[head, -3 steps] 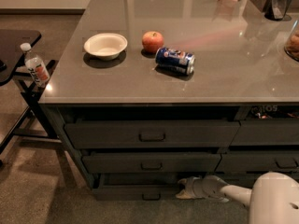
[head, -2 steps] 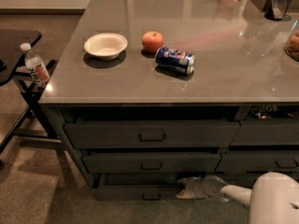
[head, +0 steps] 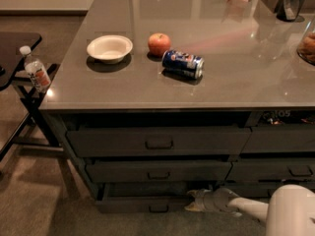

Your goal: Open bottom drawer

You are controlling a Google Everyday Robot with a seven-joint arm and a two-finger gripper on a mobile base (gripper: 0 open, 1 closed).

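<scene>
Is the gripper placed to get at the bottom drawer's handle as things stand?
Probably yes: the gripper sits low at the bottom drawer, just beside its handle, with nothing visible between them.

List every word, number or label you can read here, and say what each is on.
"105", faint, perhaps misread: on the dark strip under the countertop, far right.
Can: blue label with red and white, too blurred to read.
Water bottle: red label, unreadable.
Claw, low at the right end of the bottom drawer: no text on either.
</scene>
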